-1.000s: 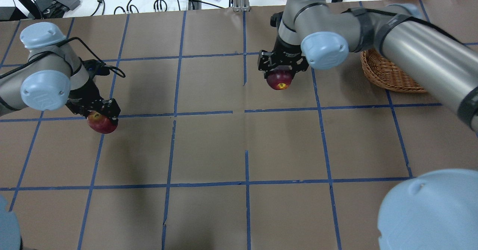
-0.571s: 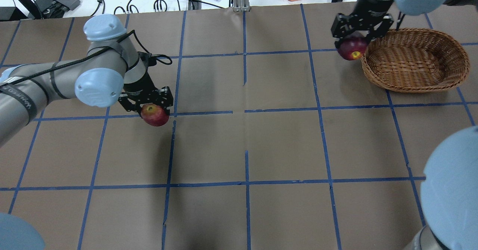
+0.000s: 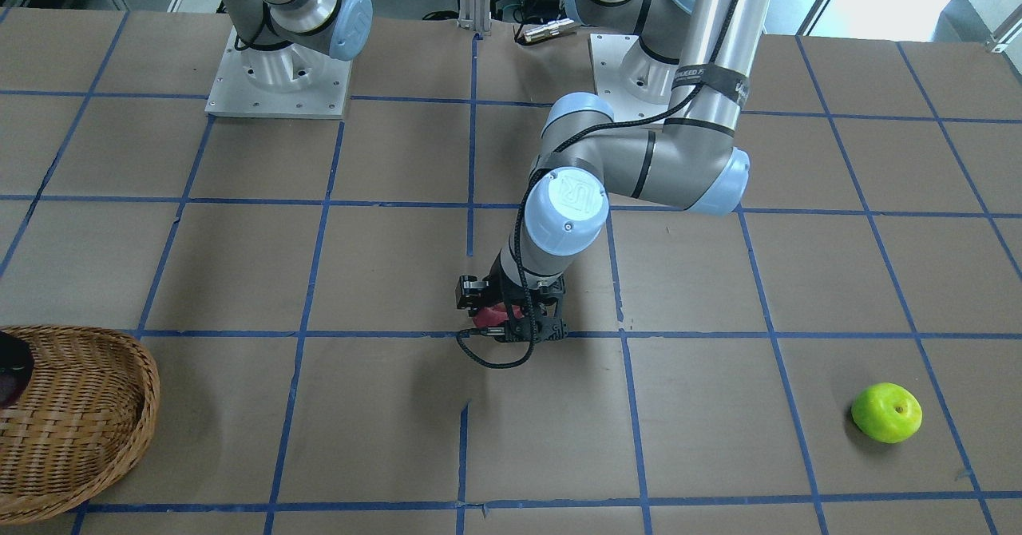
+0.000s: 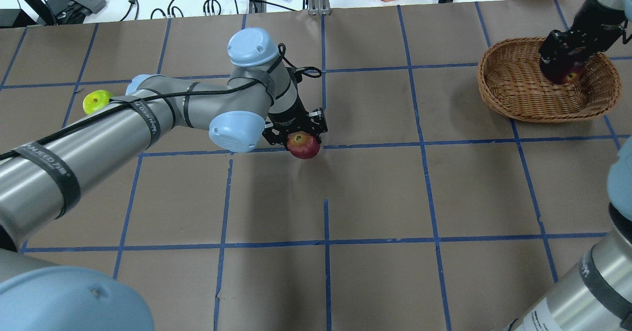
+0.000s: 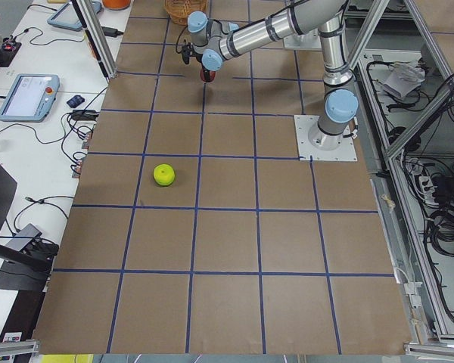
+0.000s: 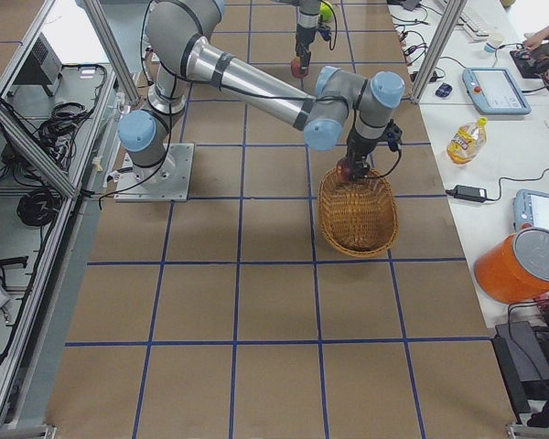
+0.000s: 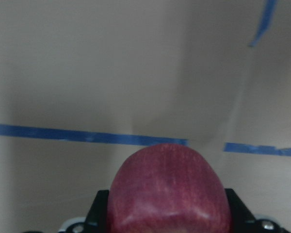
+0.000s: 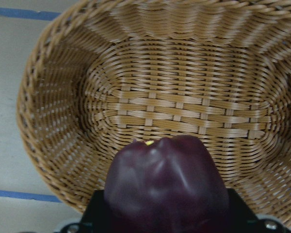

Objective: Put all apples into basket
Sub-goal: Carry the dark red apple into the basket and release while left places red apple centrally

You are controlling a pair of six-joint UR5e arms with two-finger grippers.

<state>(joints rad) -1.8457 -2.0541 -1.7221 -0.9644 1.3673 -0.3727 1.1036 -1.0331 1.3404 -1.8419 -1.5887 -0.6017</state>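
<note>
Right claw [image 4: 564, 72] holds maroon apple [image 8: 167, 189], seemingly above basket [image 4: 518, 109].

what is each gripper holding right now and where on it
The left gripper pinches the red apple across its sides from above; the right gripper grips the dark maroon apple the same way, over the basket.
</note>
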